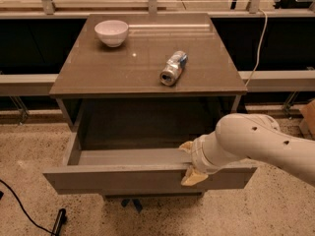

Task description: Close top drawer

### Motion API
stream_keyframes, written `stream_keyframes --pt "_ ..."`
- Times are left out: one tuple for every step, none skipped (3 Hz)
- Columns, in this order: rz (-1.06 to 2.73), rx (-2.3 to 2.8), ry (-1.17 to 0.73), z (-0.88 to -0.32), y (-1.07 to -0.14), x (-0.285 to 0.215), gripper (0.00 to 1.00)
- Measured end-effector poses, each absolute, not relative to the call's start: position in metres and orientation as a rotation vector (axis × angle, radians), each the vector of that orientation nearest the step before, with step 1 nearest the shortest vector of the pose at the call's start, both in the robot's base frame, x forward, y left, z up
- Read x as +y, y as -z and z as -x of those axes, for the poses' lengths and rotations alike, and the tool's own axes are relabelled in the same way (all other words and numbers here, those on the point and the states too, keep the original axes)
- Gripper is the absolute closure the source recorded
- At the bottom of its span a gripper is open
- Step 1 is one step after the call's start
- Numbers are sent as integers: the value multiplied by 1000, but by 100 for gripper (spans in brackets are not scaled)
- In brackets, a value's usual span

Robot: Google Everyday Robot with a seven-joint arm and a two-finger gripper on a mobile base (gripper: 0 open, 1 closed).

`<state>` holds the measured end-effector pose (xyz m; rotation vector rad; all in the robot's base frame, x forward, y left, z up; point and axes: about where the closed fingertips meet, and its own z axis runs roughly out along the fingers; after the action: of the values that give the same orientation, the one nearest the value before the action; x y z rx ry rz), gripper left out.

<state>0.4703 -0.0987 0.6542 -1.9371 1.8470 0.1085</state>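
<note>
The drawer (123,179) of the grey-brown cabinet stands pulled out toward me, and its deep box is empty. My gripper (190,162) is at the top rim of the drawer's front panel, right of the middle. One tan fingertip (186,146) is inside the box and the other (194,178) is in front of the panel, so the fingers stand apart and straddle the rim. My white arm comes in from the right.
On the cabinet top (113,73) are a white bowl (111,32) at the back left and a can (173,68) lying on its side right of centre. A black cable (24,211) runs over the speckled floor at the left. A cardboard box (309,118) is at the right edge.
</note>
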Motion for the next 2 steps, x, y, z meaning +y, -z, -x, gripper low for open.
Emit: stream_keyframes --pt "1935 1828 -93 -494 -658 -91 45" --pt "1934 1827 -93 -494 -659 -91 45"
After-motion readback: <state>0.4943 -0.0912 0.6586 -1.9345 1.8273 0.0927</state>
